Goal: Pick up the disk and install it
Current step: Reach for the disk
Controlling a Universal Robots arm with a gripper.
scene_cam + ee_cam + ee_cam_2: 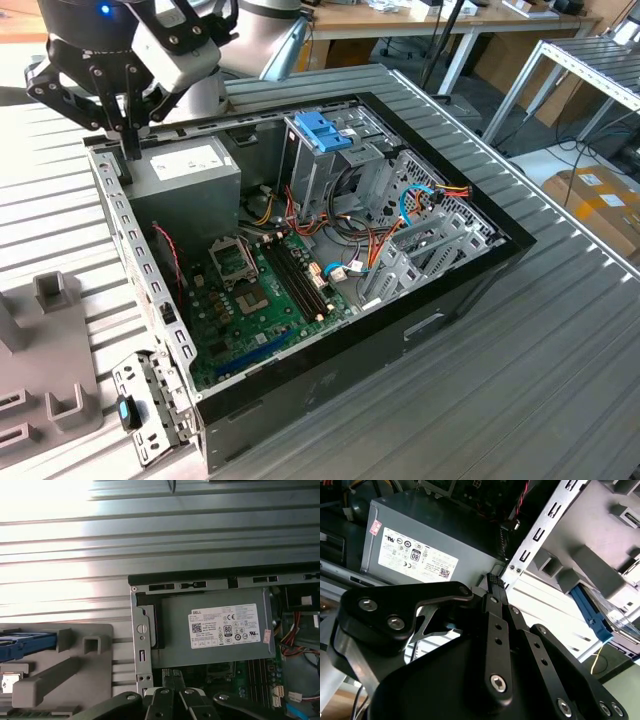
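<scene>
The black gripper hangs straight down, its slim fingers pinched together on nothing, over the far corner of the open computer case, beside the boxy grey power supply. The disk — blue rails showing — sits in a matte grey slotted holder on the ribbed metal table, at the exterior view's left of the case.
</scene>
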